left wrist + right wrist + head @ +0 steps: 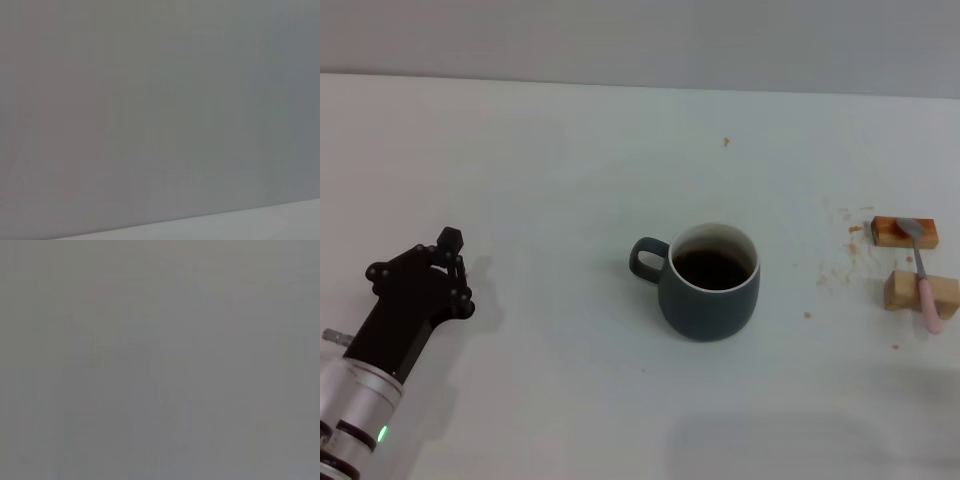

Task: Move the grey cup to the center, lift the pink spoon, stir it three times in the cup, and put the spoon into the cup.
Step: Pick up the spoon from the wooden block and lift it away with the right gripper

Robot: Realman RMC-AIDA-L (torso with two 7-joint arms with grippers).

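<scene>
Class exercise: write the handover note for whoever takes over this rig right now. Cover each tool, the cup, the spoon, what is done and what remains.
Left tool: low at the table's left, holding nothing, well clear of the grey cup.
Right tool: not in view.
Cup: mid-table, upright, dark liquid inside, handle toward the left arm.
Pink spoon: far right, bridging two wooden blocks.
Done: cup looks centred.
Left: lift spoon, stir three times, leave it in the cup.

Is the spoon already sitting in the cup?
No, the spoon lies across two wooden blocks at the table's right edge, well apart from the cup.
</scene>
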